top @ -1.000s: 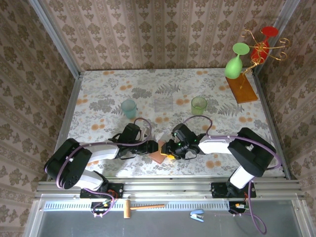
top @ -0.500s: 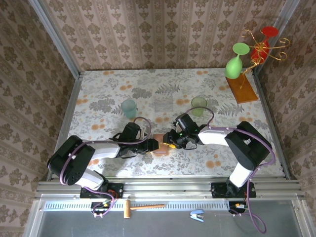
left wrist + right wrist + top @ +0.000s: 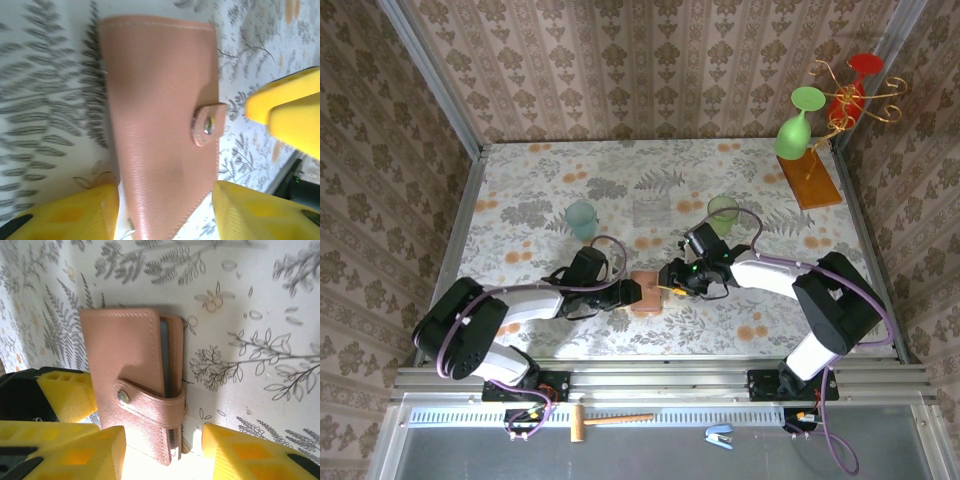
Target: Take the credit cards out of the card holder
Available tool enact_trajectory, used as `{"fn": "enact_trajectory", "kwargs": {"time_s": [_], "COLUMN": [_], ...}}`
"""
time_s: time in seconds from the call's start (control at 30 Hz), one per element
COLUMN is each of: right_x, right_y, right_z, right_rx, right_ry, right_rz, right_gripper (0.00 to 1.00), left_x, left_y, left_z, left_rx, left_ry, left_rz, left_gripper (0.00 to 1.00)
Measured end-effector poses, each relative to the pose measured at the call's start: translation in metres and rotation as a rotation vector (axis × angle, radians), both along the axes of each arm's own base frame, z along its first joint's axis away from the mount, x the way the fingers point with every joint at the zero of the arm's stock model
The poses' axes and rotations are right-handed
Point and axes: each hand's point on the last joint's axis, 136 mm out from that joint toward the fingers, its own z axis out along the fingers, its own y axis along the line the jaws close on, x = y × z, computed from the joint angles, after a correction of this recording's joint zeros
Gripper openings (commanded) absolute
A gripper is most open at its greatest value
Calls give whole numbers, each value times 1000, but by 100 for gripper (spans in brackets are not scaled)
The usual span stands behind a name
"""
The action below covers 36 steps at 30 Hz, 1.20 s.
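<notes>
Since a second ago your right gripper [image 3: 672,288] retreated, both jaws wide around the seemingly snapped card holder [image 3: 645,294]; move the right gripper farther back next.

Both arms reach in low over the table and meet near its middle, wrists almost facing each other. The left gripper [image 3: 632,292] comes in from the left with its forearm stretched flat, elbow folded back toward its base. Its yellow fingers [image 3: 75,212] stand apart, one on either side of the card holder [image 3: 160,125], whose near end lies between them. The right gripper [image 3: 670,285] approaches from the right, its arm bent at the elbow. Its yellow fingers [image 3: 250,452] are also spread wide, straddling the card holder's strap end, just opposite the left gripper's fingertips.
</notes>
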Motion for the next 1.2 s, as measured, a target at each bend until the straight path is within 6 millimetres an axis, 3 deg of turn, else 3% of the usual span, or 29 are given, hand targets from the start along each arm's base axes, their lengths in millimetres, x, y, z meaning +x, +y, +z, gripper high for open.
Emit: {"fn": "enact_trajectory", "kwargs": {"time_s": [0.23,0.37,0.57,0.87,1.2], "right_x": [47,88,153,225,261], "right_y": [-4,-3,-16,-28,-27], "right_z": [47,82,105,96,57], "right_rx": [-23,-44,-142,-270,-361], "right_ry": [-133,-235,-332,-370,-350], "right_rz": [5,0,-33,-50,-26], "right_gripper": [45,44,39,32,27], "left_x": [15,20,21,10,7], "left_y": [29,40,52,71,89], "left_z": [6,15,26,27,33], "left_rx": [77,88,94,113,116], "left_ry": [-52,-87,-129,-148,-177], "left_rz": [88,117,144,185,238], "left_gripper": [55,55,55,55,55]}}
